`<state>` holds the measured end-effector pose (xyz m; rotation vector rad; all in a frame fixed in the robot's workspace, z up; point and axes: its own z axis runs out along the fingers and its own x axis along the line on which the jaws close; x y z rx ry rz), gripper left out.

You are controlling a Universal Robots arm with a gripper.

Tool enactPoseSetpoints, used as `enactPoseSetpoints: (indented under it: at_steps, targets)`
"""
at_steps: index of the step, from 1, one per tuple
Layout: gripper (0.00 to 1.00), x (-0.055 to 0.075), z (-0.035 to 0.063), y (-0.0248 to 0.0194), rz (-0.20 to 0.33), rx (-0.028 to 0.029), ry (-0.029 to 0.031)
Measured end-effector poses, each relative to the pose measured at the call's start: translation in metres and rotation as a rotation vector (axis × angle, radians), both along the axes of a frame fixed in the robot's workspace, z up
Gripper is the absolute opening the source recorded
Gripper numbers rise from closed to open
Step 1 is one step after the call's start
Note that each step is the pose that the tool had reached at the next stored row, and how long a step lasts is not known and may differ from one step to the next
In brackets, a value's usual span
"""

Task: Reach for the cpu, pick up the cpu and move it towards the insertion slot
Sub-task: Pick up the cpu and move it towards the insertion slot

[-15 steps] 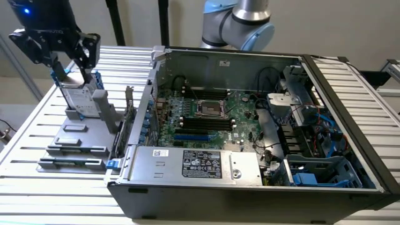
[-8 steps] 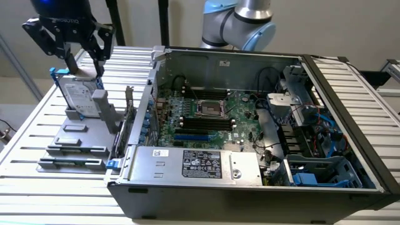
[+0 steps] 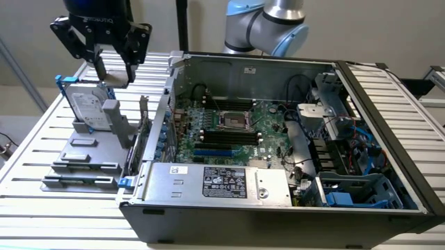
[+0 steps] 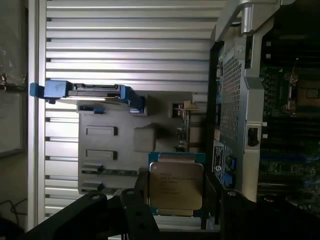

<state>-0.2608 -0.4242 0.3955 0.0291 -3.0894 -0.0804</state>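
Black two-finger gripper [image 3: 115, 78] high at the exterior view's left, closed firmly on the small flat square cpu [image 3: 116, 79] with silver-grey metal top. Chip held in the air, clear of everything, above the grey plastic fixture [image 3: 83, 156] and just over the upright silver hard drive [image 3: 90, 107] in its blue bracket.

In the wrist view, cpu [image 4: 176, 184] clamped between the dark fingers [image 4: 136, 205] at two opposite edges, printed metal top toward the camera, blue-green rim around it.

Square insertion slot [image 3: 235, 121] with shiny metal frame and dark centre well apart from the chip, on the green motherboard [image 3: 271, 130] inside the open dark computer case [image 3: 278, 221], just beside the long black memory slots [image 3: 230, 136]. Case and fixture side by side on the pale slatted metal table [image 3: 41, 130].
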Motion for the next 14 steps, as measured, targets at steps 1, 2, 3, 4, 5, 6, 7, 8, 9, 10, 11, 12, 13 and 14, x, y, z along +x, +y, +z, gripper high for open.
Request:
enactPoseSetpoints:
  at_steps: [1, 2, 3, 4, 5, 6, 7, 8, 9, 10, 11, 12, 13, 14]
  targets:
    - [0.54, 0.005, 0.0005, 0.0, 0.0, 0.0018, 0.0]
    - [0.54, 0.009, 0.0009, 0.0, 0.0, 0.0037, 0.0]
    - [0.54, 0.014, 0.0013, 0.0, 0.0, 0.0054, 0.0]
    - [0.54, 0.018, 0.0016, 0.0, 0.0, 0.0078, 0.0]
    - [0.54, 0.023, 0.0017, 0.0, 0.0, 0.0104, 0.0001]
    - [0.54, 0.027, 0.0017, 0.0, 0.0, 0.013, 0.0]
    - [0.54, 0.032, 0.0017, 0.0, 0.0, 0.0155, 0.0]
    - [0.54, 0.036, 0.0017, 0.0, 0.0, 0.0187, 0.0001]
    - [0.54, 0.041, 0.0017, 0.0, 0.0, 0.022, 0.0001]
    - [0.54, 0.045, 0.0017, -0.0001, 0.0, 0.0256, 0.0001]
    - [0.54, 0.05, 0.0017, -0.0001, 0.0, 0.0291, 0.0]
    - [0.54, 0.054, 0.0017, -0.0001, 0.0, 0.032, 0.0]
    - [0.54, 0.059, 0.0018, -0.0001, 0.0, 0.0349, 0.0001]
    - [0.54, 0.064, 0.0018, -0.0001, 0.0, 0.038, 0.0001]
